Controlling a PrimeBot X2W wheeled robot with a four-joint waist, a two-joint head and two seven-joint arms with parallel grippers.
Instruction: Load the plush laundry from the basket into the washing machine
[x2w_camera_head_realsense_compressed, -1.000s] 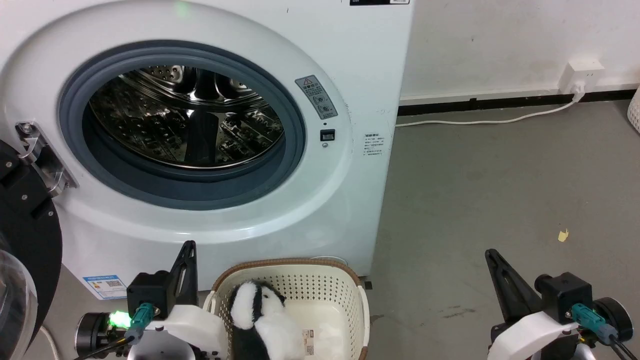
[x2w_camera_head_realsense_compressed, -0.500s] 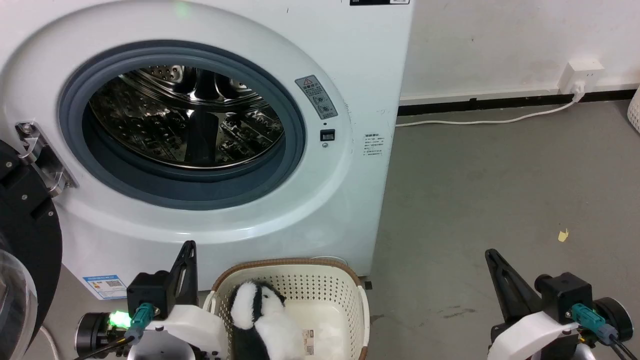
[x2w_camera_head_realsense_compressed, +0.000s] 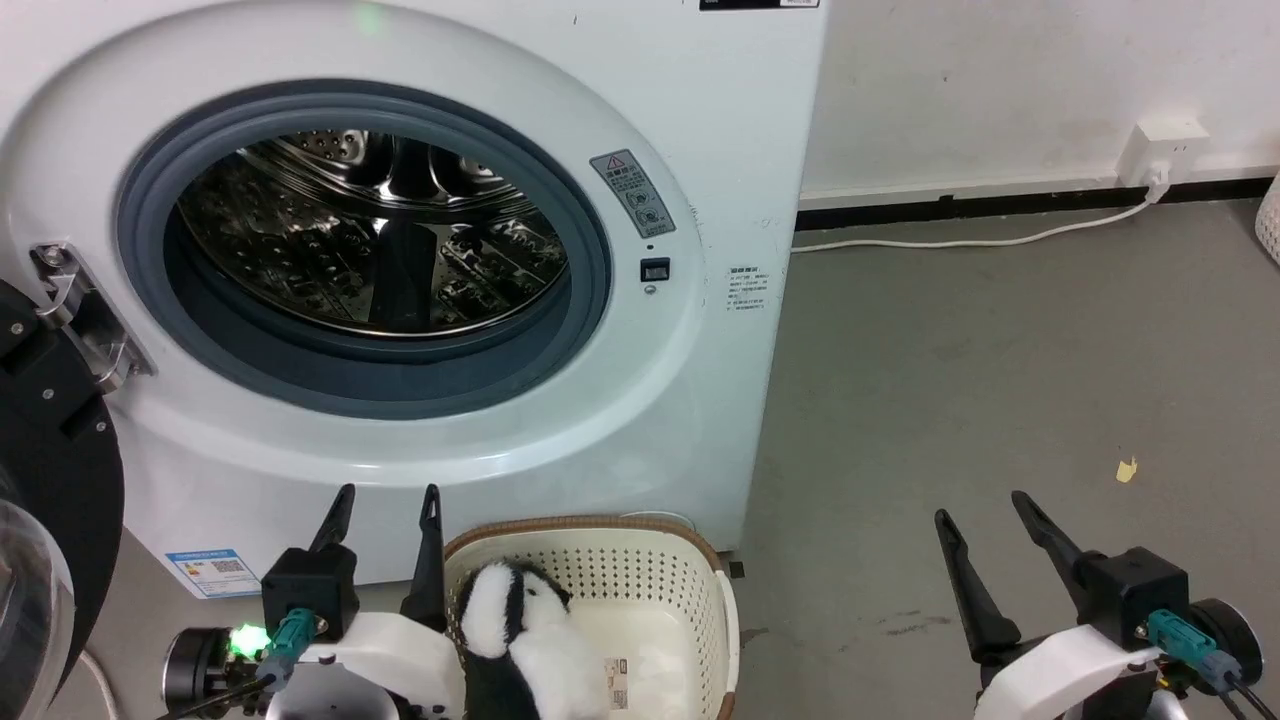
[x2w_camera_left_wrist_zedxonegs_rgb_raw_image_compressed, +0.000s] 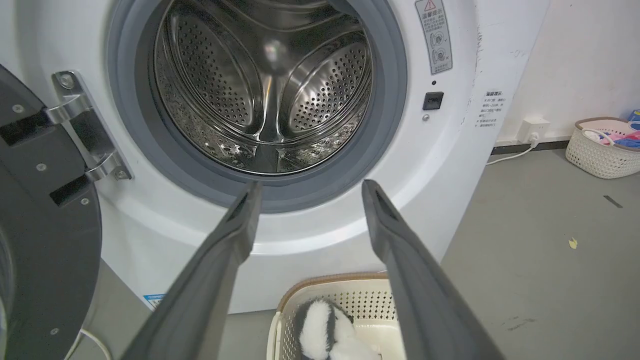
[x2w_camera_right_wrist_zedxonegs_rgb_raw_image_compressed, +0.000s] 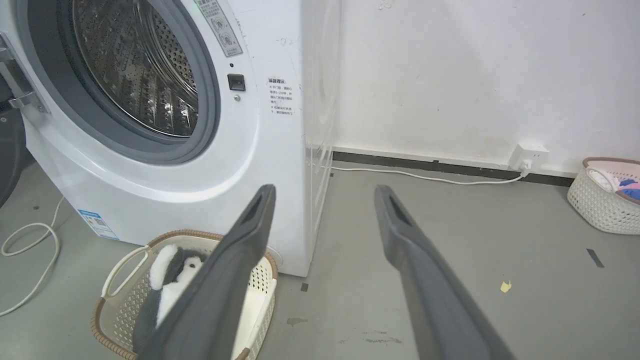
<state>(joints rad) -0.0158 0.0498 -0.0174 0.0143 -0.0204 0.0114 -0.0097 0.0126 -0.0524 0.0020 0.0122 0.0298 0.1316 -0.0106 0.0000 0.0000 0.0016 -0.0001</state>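
Observation:
The black-and-white plush toy (x2w_camera_head_realsense_compressed: 520, 640) lies in the cream basket (x2w_camera_head_realsense_compressed: 580, 527) on the floor, right in front of the white washing machine (x2w_camera_head_realsense_compressed: 640, 420). Its door (x2w_camera_head_realsense_compressed: 50, 480) hangs open at the left, baring the steel drum (x2w_camera_head_realsense_compressed: 370, 230). My left gripper (x2w_camera_head_realsense_compressed: 388, 492) is open just left of the basket, above its rim and clear of the toy. My right gripper (x2w_camera_head_realsense_compressed: 980, 506) is open over bare floor well to the right. The left wrist view shows the open gripper (x2w_camera_left_wrist_zedxonegs_rgb_raw_image_compressed: 310, 185) before the porthole, with the toy (x2w_camera_left_wrist_zedxonegs_rgb_raw_image_compressed: 325, 332) below. The right wrist view shows the toy (x2w_camera_right_wrist_zedxonegs_rgb_raw_image_compressed: 170, 270) behind the left finger.
A second basket (x2w_camera_right_wrist_zedxonegs_rgb_raw_image_compressed: 600, 200) with coloured clothes stands by the wall at far right. A white cable (x2w_camera_head_realsense_compressed: 960, 242) runs along the floor to a wall socket (x2w_camera_head_realsense_compressed: 1160, 140). A yellow scrap (x2w_camera_head_realsense_compressed: 1127, 470) lies on the grey floor. Another cable (x2w_camera_right_wrist_zedxonegs_rgb_raw_image_compressed: 30, 250) loops left of the machine.
Both grippers have gone from shut to open; each pair of fingers now stands apart. The toy, basket and machine have not moved.

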